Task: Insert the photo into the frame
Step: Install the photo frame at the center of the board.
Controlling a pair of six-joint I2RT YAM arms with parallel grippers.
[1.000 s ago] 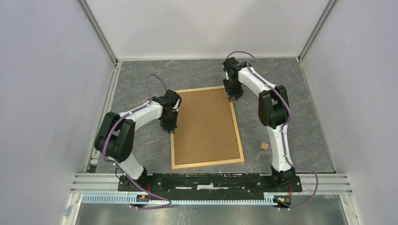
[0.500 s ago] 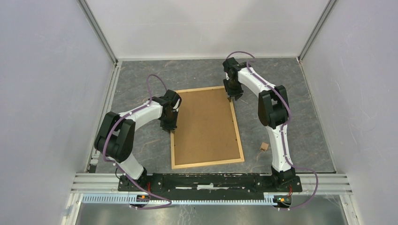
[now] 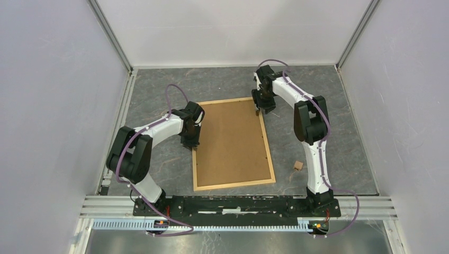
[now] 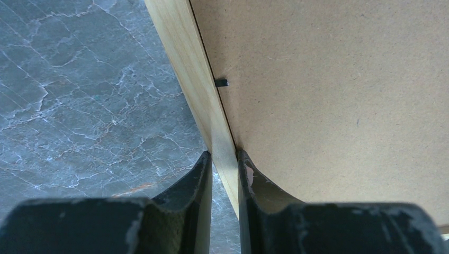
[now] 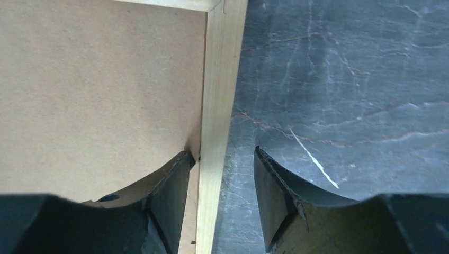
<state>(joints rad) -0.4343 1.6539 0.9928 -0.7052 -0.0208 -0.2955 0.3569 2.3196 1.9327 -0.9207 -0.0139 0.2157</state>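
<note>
The frame (image 3: 233, 183) lies face down on the grey table, its brown fibreboard back (image 3: 233, 140) turned up inside the thin light wood strips. My left gripper (image 3: 191, 142) is shut on the frame's left strip (image 4: 196, 79), one finger on each side of it (image 4: 224, 156). My right gripper (image 3: 261, 110) straddles the right strip (image 5: 219, 79) near the far corner. It is open (image 5: 222, 153): the inner finger rests against the strip and the outer finger stands apart over the table. The photo is out of view.
A small wooden block (image 3: 298, 166) lies on the table just right of the frame's near end. A black retaining tab (image 4: 221, 82) sits at the back panel's left edge. Pale walls enclose the table on three sides.
My right gripper's jaws have spread apart, letting go of the frame's right strip, and its arm has shifted slightly. The left arm and the frame have not moved.
</note>
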